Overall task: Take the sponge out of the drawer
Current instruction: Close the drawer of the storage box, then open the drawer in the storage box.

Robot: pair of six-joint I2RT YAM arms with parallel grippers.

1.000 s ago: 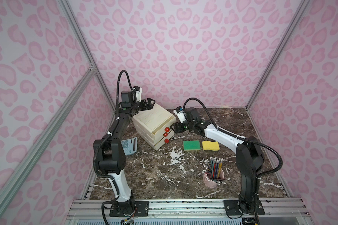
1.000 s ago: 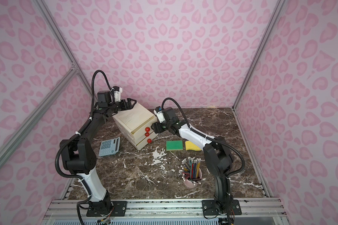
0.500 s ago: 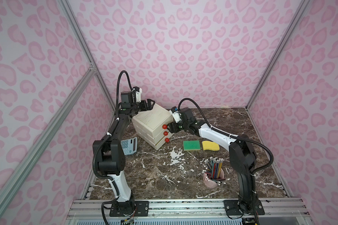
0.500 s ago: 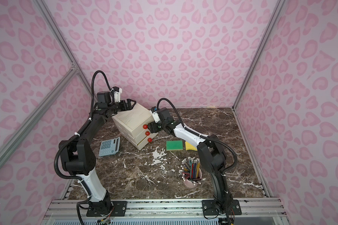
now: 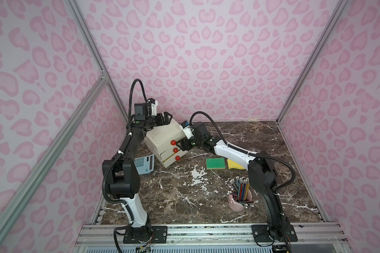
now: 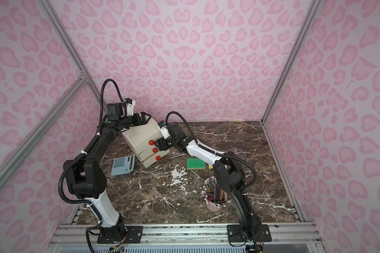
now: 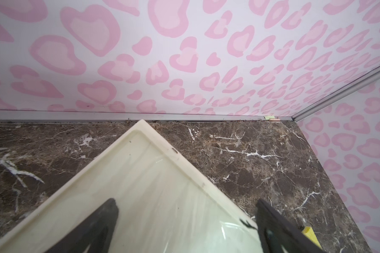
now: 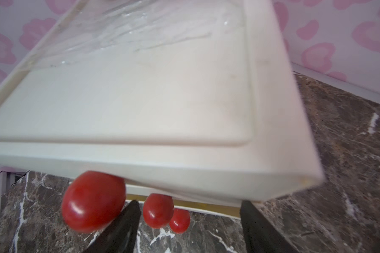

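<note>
Left gripper point(image 7: 185, 202): spread wide, empty, over cabinet point(image 5: 162, 133) corner. Right gripper point(image 5: 180, 146): parted, empty, frame centre. I risk pinching middle knob point(image 8: 158, 210) off-centre and slipping.

Cream three-drawer unit point(image 5: 162, 134), red knobs point(image 5: 175, 150), bottom drawer point(image 5: 171, 162) slightly open, green sponge point(image 5: 215, 163) flat nearby.

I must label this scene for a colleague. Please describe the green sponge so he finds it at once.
Find the cream drawer unit with red knobs at the back of the marble table. Right of it in a top view lie two sponges. The green sponge is the rectangle nearer the drawers; the yellow sponge lies beyond it.
</note>
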